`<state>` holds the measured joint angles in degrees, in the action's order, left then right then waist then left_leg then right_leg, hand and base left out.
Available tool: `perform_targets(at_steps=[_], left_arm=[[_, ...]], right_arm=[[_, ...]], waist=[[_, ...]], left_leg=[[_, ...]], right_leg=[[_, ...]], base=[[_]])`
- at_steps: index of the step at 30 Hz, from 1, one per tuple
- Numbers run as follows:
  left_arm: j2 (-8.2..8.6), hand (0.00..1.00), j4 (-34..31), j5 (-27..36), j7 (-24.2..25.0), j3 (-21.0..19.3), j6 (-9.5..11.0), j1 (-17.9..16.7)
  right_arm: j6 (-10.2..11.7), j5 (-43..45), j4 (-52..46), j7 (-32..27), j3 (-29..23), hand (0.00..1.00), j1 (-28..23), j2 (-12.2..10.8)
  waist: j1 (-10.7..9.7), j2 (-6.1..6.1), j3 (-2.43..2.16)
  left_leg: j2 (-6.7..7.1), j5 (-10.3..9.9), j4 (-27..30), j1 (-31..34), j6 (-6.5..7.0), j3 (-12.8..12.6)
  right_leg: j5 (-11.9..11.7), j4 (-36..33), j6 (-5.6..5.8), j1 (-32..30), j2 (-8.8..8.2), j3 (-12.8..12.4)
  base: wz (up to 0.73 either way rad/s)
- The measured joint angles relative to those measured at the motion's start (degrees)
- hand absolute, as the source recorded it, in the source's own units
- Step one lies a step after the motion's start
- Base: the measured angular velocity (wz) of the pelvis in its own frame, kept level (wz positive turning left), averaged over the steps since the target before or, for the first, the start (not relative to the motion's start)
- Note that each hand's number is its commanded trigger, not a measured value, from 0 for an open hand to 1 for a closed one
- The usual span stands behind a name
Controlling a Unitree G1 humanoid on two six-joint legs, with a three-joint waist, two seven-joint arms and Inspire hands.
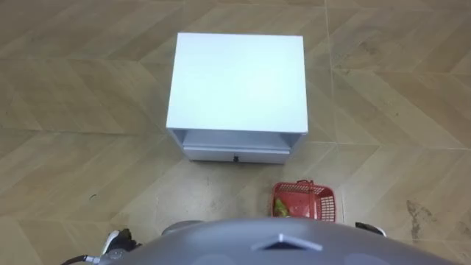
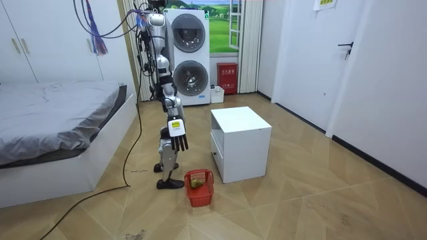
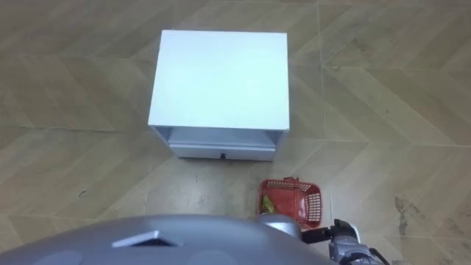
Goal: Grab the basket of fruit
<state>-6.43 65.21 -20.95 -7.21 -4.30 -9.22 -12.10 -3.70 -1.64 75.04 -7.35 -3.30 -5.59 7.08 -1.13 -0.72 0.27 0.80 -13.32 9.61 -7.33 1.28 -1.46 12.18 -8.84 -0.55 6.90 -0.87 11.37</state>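
The basket (image 1: 304, 200) sits on the floor (image 1: 88, 103). It is red and open-topped, with yellow-green fruit (image 1: 280, 210) in its near left corner. It lies just ahead of the robot's feet and to its right. It is off the front right corner of the white cabinet (image 1: 237, 81), near it but not touching. In the room view the robot stands upright between the bed (image 2: 53, 113) and the cabinet, facing the cabinet. The right robot hand (image 2: 177, 133) hangs beside the thigh, fingers straight and pointing down. It holds nothing and is well above the basket. The left robot hand (image 1: 118, 239) peeks in at the lower left edge of the left eye view, and whether it is wide or closed cannot be told. As a judgement of progress, none of the pick itself is done. The basket is not lifted or touched, and no hand is near its rim. The approach looks about complete, with the basket close to the feet on the right side. What is probably left is to bend or crouch and bring the right robot hand down to the rim or handle. The hand would then close round it and raise the basket clear of the floor. Whether the handle stands up or lies folded cannot be made out, so the grasp point is undecided.
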Motion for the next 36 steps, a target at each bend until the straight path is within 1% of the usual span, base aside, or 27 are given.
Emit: perform_targets(at_steps=[2,6,13,21,23,24,25,30,33,36], left_arm=[[0.06,0.00,0.0,0.0,-0.1,0.0,0.1,0.1],[0.07,0.00,0.0,0.0,-0.7,-0.1,0.8,0.2],[0.11,0.00,0.0,0.4,-1.6,-0.5,2.3,0.8],[0.33,0.00,0.2,0.5,-2.4,-0.7,2.2,0.4],[0.68,0.00,0.2,0.5,-2.4,-0.7,2.1,0.0],[0.78,0.00,0.2,0.5,-2.3,-0.7,2.0,0.0],[0.93,0.00,0.2,0.5,-2.3,-0.7,2.0,-0.2],[1.30,0.00,0.3,0.6,-1.8,-0.6,1.3,-1.0],[1.21,0.00,1.1,1.1,-0.7,-0.6,0.9,0.1],[0.95,0.00,1.1,1.2,0.8,-1.4,0.9,1.1]], right_arm=[[0.3,-2.6,0.0,0.0,0.5,0.00,0.0,0.0],[1.3,-3.3,0.0,0.0,1.5,0.00,-0.1,0.0],[1.9,-3.4,0.0,0.0,2.1,0.00,-0.1,0.0],[1.9,-3.8,-0.1,0.2,2.1,0.00,-0.2,0.0],[1.9,-4.8,0.0,0.5,2.0,0.00,-0.5,0.0],[1.9,-4.9,0.0,0.5,2.0,0.00,-0.7,0.0],[1.9,-4.9,0.0,0.5,2.0,0.00,-0.9,0.0],[1.7,-4.9,-0.4,0.4,2.2,0.00,-1.2,0.0],[1.4,-5.0,-1.3,0.8,2.1,0.00,-1.2,0.0],[0.8,-2.9,-1.7,2.2,1.9,0.00,-0.6,0.5]], waist=[[0.1,-0.09,-0.03],[0.1,-0.13,-0.05],[0.1,-0.21,-0.12],[0.1,-0.13,-0.11],[0.2,-0.05,-0.05],[0.2,-0.18,-0.12],[0.2,-0.07,-0.10],[0.2,-0.38,-0.21],[0.0,-0.47,-0.20],[-0.1,-0.44,-0.01]], left_leg=[[-0.01,0.0,0.0,0.1,0.00,0.2],[-0.03,0.0,0.0,0.3,0.00,0.1],[-0.03,0.0,0.0,0.4,0.00,0.1],[-0.04,0.0,0.0,-0.1,0.00,0.1],[-0.04,0.0,0.0,-0.2,0.00,-0.1],[-0.04,0.0,0.0,-0.3,0.00,-0.1],[-0.04,0.0,0.0,-0.3,0.00,-0.1],[-0.03,0.0,0.1,-0.2,0.00,-0.1],[0.05,-0.2,1.4,0.9,0.16,-0.3],[-0.08,-0.8,4.2,2.8,0.57,-1.0]], right_leg=[[0.0,0.1,0.00,0.0,0.01,0.1],[0.0,0.1,-0.04,0.0,0.05,0.1],[-0.1,0.1,-0.07,-0.1,0.06,-0.1],[-0.1,0.0,-0.10,0.0,0.08,-0.2],[-0.1,0.0,-0.10,0.0,0.07,-0.3],[-0.1,0.0,-0.10,0.0,0.06,-0.3],[-0.1,0.0,-0.10,0.0,0.05,-0.3],[-0.1,-0.5,-0.09,0.1,-0.07,-0.3],[0.0,-1.3,-0.07,-0.9,-0.26,-0.3],[0.1,-3.7,-0.06,-2.3,-0.97,-0.3]], base=[[0.00],[0.00],[0.00],[0.00],[0.00],[0.00],[0.00],[0.00],[0.00],[-0.01]])
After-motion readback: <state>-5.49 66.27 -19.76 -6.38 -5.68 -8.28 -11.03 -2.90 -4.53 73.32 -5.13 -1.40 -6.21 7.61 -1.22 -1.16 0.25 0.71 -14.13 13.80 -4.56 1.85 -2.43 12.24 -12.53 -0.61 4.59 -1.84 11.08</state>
